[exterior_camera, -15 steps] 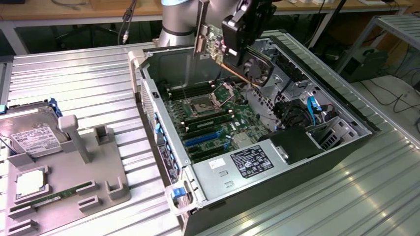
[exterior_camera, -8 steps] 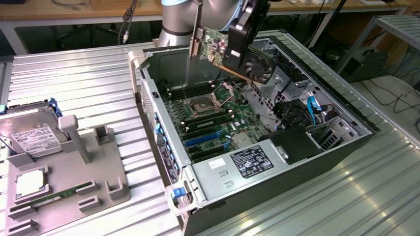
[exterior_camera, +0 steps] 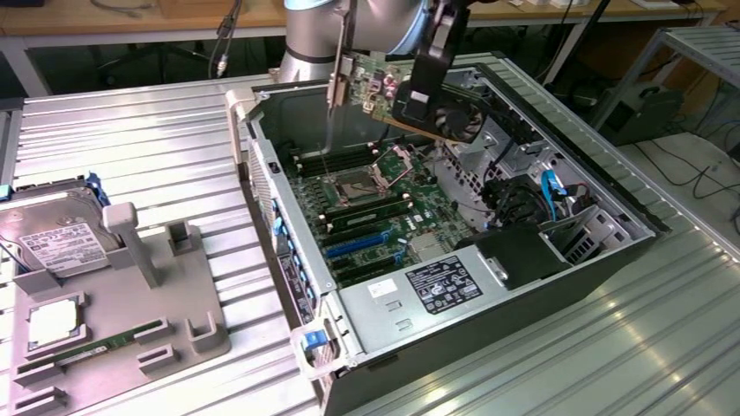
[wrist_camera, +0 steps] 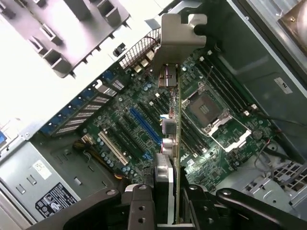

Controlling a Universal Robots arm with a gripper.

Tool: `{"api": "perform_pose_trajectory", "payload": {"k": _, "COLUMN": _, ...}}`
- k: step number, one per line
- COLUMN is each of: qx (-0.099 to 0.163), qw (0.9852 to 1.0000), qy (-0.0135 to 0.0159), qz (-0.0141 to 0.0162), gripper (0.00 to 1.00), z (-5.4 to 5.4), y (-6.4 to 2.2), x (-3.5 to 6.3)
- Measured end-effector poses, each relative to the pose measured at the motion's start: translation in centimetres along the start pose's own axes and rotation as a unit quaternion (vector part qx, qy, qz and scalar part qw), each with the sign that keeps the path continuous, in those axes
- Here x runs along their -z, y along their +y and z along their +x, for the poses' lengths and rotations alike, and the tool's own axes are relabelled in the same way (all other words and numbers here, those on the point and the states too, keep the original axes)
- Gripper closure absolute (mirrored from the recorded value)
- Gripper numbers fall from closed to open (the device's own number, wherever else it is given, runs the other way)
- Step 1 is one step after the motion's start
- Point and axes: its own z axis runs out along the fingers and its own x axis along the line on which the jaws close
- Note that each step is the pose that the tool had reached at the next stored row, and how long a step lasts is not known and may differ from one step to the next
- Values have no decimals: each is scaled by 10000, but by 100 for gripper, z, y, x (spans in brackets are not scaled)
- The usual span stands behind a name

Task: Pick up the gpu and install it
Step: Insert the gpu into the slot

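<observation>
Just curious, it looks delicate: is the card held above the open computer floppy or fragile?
Probably stiff: the gpu juts from the hand without sagging. Likely fragile, with bare components showing. Its fan may make it lopsided.

Bright light is flooding in.
Glare is whitening the counter (wrist_camera: 19,105) in the wrist view; shadow is pooling inside the computer case (exterior_camera: 486,347).

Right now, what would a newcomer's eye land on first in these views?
The gripper grips the gpu above the open computer case. The card's silvery bracket is on the exterior view's left, and the green motherboard lies exposed below. Further to the exterior view's left, a hard drive sits in a grey fixture tray.
</observation>
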Motion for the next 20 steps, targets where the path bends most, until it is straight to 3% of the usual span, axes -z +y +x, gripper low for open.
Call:
{"api": "perform_pose_trajectory", "payload": {"k": 3, "qx": 405, "qw": 9992, "qy": 16, "qz": 3, "gripper": 72, "z": 0, "y": 0, "x": 0}}
{"api": "perform_pose_trajectory", "payload": {"k": 6, "qx": 845, "qw": 9964, "qy": 26, "qz": 16, "gripper": 72, "z": 0, "y": -1, "x": -1}}
{"api": "perform_pose_trajectory", "payload": {"k": 7, "qx": 961, "qw": 9954, "qy": 9, "qz": 48, "gripper": 72, "z": 0, "y": 0, "x": -3}}
{"api": "perform_pose_trajectory", "payload": {"k": 9, "qx": 1143, "qw": 9932, "qy": -91, "qz": 205, "gripper": 72, "z": -1, "y": 0, "x": -8}}
{"api": "perform_pose_trajectory", "payload": {"k": 13, "qx": 1491, "qw": 9886, "qy": -93, "qz": 207, "gripper": 72, "z": 0, "y": 0, "x": -13}}
{"api": "perform_pose_trajectory", "payload": {"k": 18, "qx": 2017, "qw": 9792, "qy": -85, "qz": 200, "gripper": 72, "z": 0, "y": -1, "x": -22}}
{"api": "perform_pose_trajectory", "payload": {"k": 19, "qx": 2126, "qw": 9769, "qy": -102, "qz": 189, "gripper": 72, "z": 0, "y": -3, "x": -25}}
{"api": "perform_pose_trajectory", "payload": {"k": 20, "qx": 2202, "qw": 9752, "qy": -148, "qz": 164, "gripper": 72, "z": -2, "y": -3, "x": -28}}
